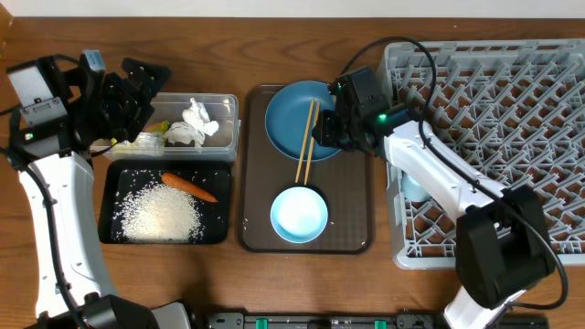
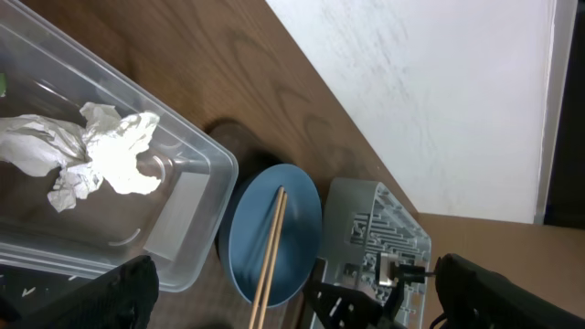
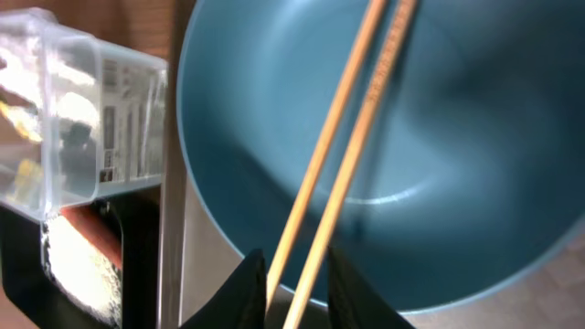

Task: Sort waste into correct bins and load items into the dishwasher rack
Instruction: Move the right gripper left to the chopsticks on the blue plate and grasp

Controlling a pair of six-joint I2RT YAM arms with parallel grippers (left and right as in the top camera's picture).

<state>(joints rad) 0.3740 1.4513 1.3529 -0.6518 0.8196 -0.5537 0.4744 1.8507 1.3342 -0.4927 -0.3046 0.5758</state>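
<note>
Over the brown tray, in the overhead view, my right pincer reaches in from the right side of the plate and is close beside the chopsticks at their upper part, not yet touching them. The sticks lie side by side across the plate, their lower ends pointing toward the bowl. The rack stands just beside the tray on the right. My left pincer hangs over the left end of the clear bin, apart from the tissue. In the left wrist view, that left pincer is spread wide and empty, with the tissue lying in the bin below. In the right wrist view, the right pincer is open, with both chopsticks seen between its fingers but not gripped, above the plate. I judge the step in hand to be seizing the sticks for the rack. Procedure: confirm that both sticks are caught before lifting. Raise them straight up until the free ends clear the plate rim. Because the hold will be off-centre, expect the long ends to droop or scissor, so travel slowly and keep the wrist level.
</note>
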